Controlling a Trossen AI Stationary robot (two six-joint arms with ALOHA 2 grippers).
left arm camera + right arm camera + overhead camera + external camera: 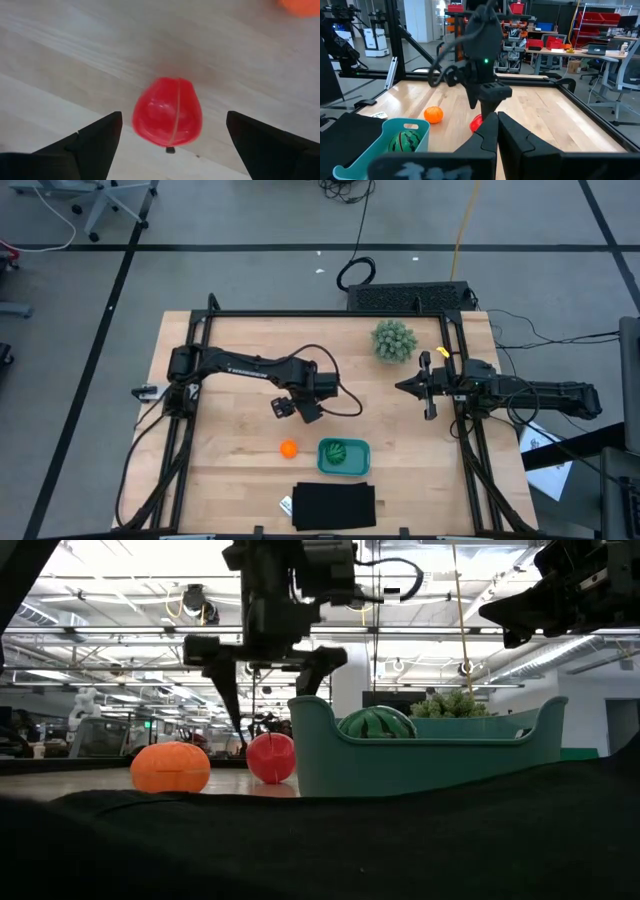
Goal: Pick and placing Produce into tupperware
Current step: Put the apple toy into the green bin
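Red roundish produce item [168, 118]: resting on the wooden counter [240, 470], directly beneath the left hand [170, 145]; seen from the left wrist it lies in the gap between the two dark fingers [95, 142], touching neither. In the low view the red item [271, 757] sits between the orange ball [170, 767] and the tupperware [430, 755], just beside the container's near wall. Dark green striped produce item [339, 451]: lying inside the teal tupperware [361, 461], its top showing above the rim in the low view [378, 723]. Orange ball [289, 448]: on the counter just beside the tupperware, outside it. Tupperware: near the counter's front edge, close behind a flat black rectangle [335, 506]. Left hand [297, 409]: reached toward the middle of the counter, fingers spread wide, holding nothing, poised over the red item; the low view shows its fingers [225, 680] splayed above the fruit. Right hand [404, 386]: over the right side of the counter, well apart from the produce, fingers closed together with nothing between them, as the right wrist view [496, 125] shows. Fuzzy pale-green plant [393, 340]: at the counter's far side, near the right hand.
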